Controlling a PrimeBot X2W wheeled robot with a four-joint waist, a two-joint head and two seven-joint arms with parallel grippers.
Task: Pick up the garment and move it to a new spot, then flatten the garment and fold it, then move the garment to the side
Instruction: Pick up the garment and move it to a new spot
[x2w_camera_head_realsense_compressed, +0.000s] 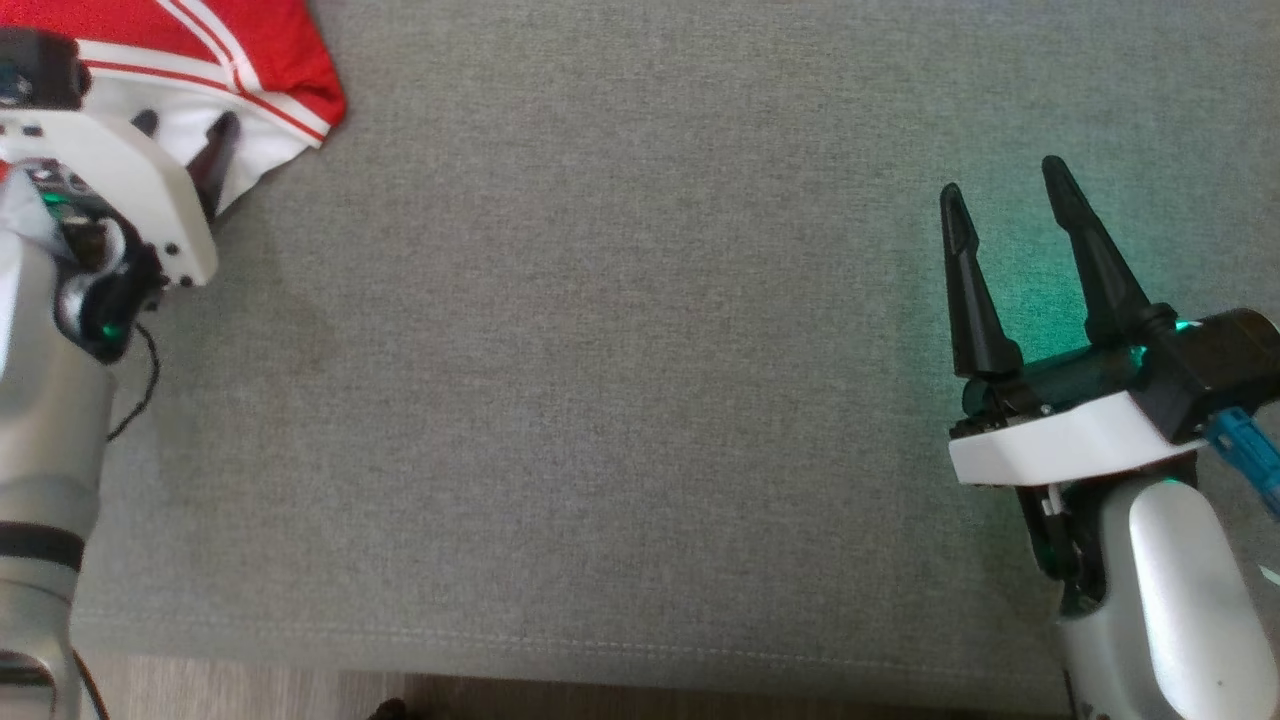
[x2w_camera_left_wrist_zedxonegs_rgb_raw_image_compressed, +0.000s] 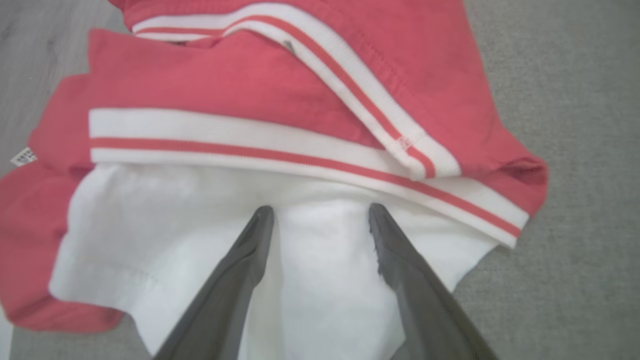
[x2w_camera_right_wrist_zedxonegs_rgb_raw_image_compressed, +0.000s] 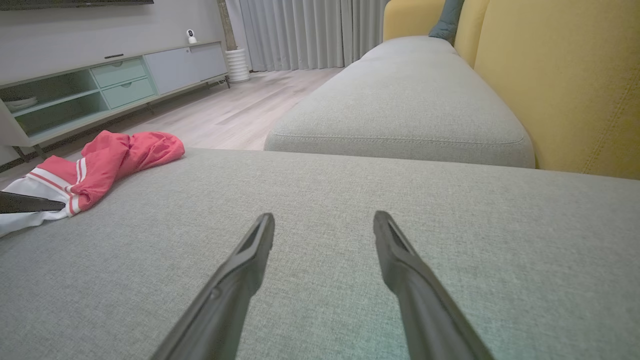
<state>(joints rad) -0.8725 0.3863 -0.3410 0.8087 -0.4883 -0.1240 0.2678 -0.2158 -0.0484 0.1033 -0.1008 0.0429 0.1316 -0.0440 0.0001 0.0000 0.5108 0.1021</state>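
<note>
Garment (x2w_camera_left_wrist_zedxonegs_rgb_raw_image_compressed: 240, 85) bunched beneath parted left jaws, far from right jaws

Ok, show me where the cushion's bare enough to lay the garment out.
Bare: the grey cushion across its middle, between the garment at the far-left corner, the right gripper and the front seam. Crowded: that far-left corner, where the open left gripper is over the garment.

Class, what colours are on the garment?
The garment is red and white, with striped trim; left wrist view shows best.
</note>
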